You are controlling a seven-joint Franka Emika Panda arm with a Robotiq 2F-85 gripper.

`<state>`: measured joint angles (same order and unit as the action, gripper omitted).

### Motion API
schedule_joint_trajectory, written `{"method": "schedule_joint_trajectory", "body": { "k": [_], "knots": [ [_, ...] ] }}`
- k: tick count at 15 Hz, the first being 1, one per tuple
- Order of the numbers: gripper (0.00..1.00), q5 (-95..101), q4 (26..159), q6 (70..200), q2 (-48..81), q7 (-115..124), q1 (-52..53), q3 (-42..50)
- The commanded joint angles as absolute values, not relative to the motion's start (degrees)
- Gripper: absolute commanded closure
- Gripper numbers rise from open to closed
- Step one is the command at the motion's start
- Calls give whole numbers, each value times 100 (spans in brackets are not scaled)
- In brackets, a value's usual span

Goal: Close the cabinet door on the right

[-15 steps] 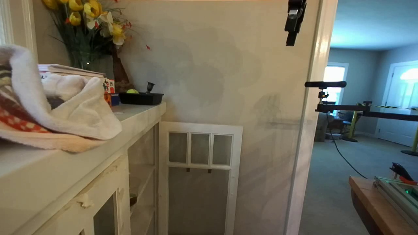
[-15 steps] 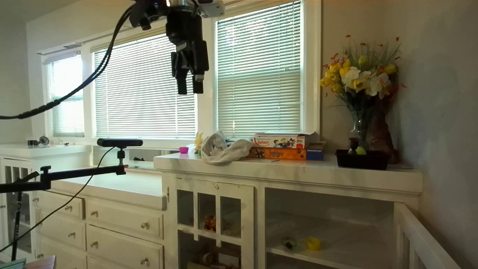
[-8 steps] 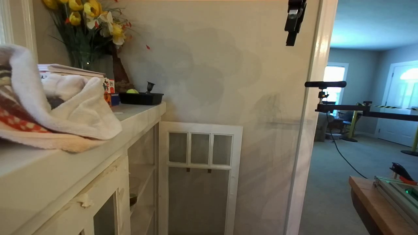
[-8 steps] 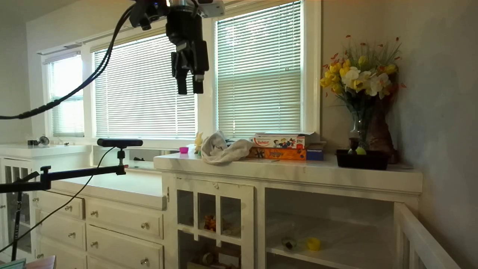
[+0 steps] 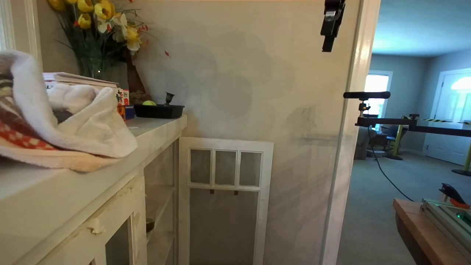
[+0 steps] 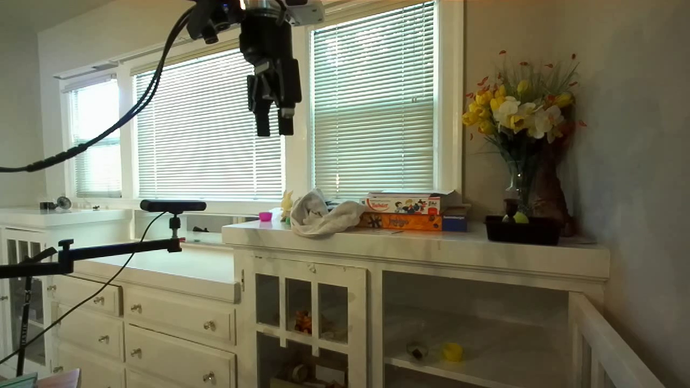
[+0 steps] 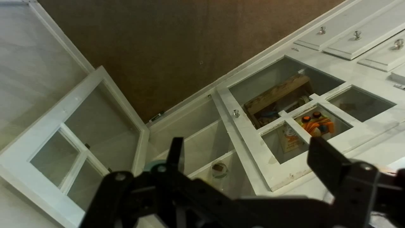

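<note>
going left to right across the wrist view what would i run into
Open cabinet door, clear container, small door knob, orange item, middle drawer knob, rightmost drawer knob.

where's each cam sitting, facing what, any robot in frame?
An exterior view: just above the countertop, facing the wall behind the open cabinet door; gripper, top right.
An exterior view: out in front, facing cabinets and window blinds; gripper and thick cable, upper left.
Wrist view: on the wrist, looking down past the fingers at cabinets and floor.
All share the door; both exterior views, the flowers.
</note>
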<state>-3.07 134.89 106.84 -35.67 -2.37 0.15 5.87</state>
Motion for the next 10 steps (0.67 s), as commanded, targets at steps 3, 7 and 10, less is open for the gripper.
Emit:
{"method": "schedule_joint_trajectory", "body": {
  "k": [3,7,10],
  "knots": [
    [0,-285,13568,11033,-3631,-318,-112,521],
    [0,-291,13544,11406,-3586,-372,-132,565],
    [0,-262,13538,12022,-3441,-430,-192,628]
  ]
}}
